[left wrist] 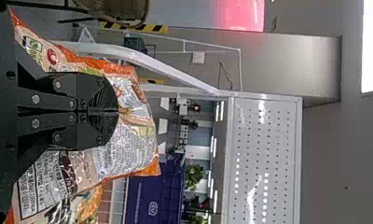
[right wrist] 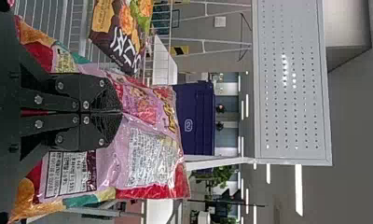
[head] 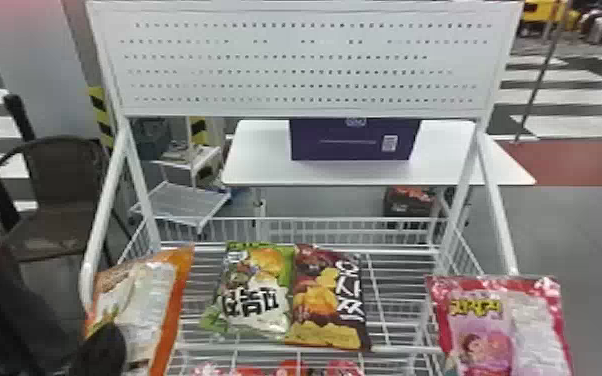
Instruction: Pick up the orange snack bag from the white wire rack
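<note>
Well, the rack [head: 456, 195] holds snacks [head: 260, 295], left fingers [head: 107, 345] pinching the orange bag [head: 152, 287], right fingers [right wrist: 103, 95] shut beside the pink [head: 490, 330].

Black print [head: 251, 303] is marking green bag [head: 260, 277]; white print [head: 349, 290], brown bag [head: 315, 305]; yellow print [head: 476, 307], pink bag [head: 537, 325]; code square [head: 389, 143], purple box [head: 335, 150].

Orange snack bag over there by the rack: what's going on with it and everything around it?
A two-armed robot has the orange snack bag pinched in its left fingers, at the left side of the white wire rack. Its right fingers are shut beside a pink and red bag at the rack's right side. Between them, a green bag and a dark brown bag lie side by side on the rack.
</note>
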Robot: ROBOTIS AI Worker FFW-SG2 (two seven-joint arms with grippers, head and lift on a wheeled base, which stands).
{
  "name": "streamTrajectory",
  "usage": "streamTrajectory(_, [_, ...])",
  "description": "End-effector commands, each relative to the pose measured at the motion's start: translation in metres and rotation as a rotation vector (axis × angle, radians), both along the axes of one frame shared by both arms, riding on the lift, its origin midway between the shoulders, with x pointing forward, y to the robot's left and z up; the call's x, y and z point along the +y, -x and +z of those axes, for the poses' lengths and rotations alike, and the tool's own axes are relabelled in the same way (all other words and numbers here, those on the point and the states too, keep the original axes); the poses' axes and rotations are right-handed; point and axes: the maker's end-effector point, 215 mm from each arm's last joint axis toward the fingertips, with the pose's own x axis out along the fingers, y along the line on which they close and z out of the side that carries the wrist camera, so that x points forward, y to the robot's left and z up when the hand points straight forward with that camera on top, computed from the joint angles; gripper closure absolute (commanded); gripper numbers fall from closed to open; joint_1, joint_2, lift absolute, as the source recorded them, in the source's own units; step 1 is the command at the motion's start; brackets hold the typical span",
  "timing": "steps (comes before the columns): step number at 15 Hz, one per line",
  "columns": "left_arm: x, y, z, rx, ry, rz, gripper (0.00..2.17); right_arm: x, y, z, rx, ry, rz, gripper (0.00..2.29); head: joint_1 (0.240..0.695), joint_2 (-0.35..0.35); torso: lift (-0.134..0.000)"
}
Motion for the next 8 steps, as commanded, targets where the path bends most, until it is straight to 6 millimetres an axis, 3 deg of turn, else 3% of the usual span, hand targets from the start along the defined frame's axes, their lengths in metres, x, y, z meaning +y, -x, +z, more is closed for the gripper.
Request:
streamTrajectory(1, [0.002, 0.028, 0.016, -0.043, -0.004, -0.002, 1.74, 0.001, 0.001, 0.000, -0.001, -0.002, 0.001, 2.25, 0.499, 0.000, 0.000])
streamTrajectory(8, [-0.006, 0.037, 0.006, -0.015, -0.025, -0.025, 1.74, 0.001, 0.000, 0.001, -0.004, 0.000, 0.004, 2.25, 0.499, 0.000, 0.000])
